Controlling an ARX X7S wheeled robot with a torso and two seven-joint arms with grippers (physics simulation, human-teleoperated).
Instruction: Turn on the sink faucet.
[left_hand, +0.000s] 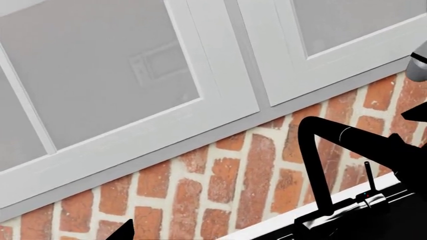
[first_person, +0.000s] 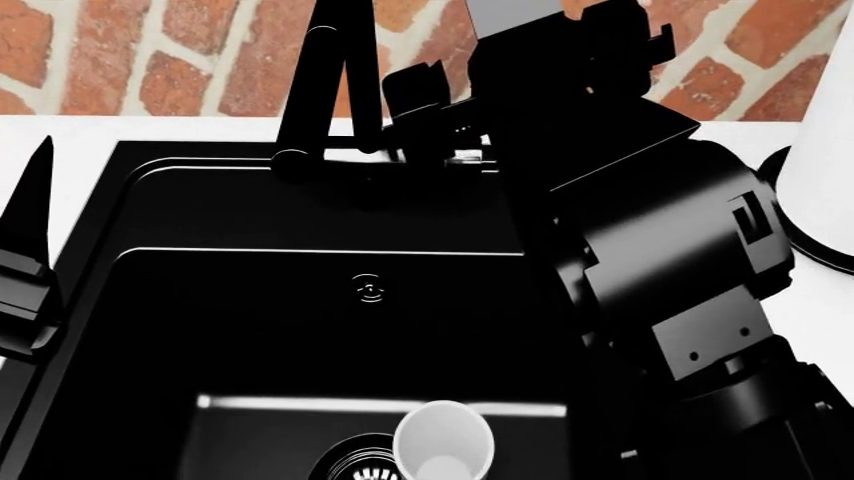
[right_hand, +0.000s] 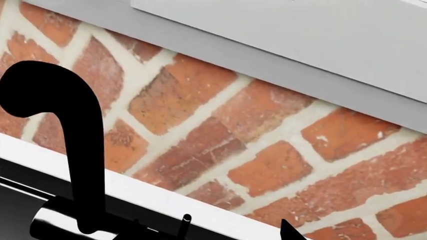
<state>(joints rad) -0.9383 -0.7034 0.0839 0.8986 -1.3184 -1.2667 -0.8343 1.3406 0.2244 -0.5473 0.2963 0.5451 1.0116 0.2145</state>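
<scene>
Here the sink faucet (first_person: 318, 90) is standing at the back rim of the sink (first_person: 160, 200), at about 12 o'clock in the head view, against the brick wall (first_person: 160, 60). Its tall black spout is arching up, and its thin lever (left_hand: 367, 176) is sticking up from the shiny base bar (right_hand: 67, 222). The right arm (first_person: 641, 200) is reaching in from 3 o'clock, just beside the faucet base. The right gripper (right_hand: 288, 231) is showing two pointed tips, set wide apart. The left gripper (first_person: 30, 230) is sitting at 9 o'clock, well apart from the faucet, and I cannot tell its state. A white cup (first_person: 443, 445) is lying in the sink at 6 o'clock, near the drain (first_person: 358, 465).
</scene>
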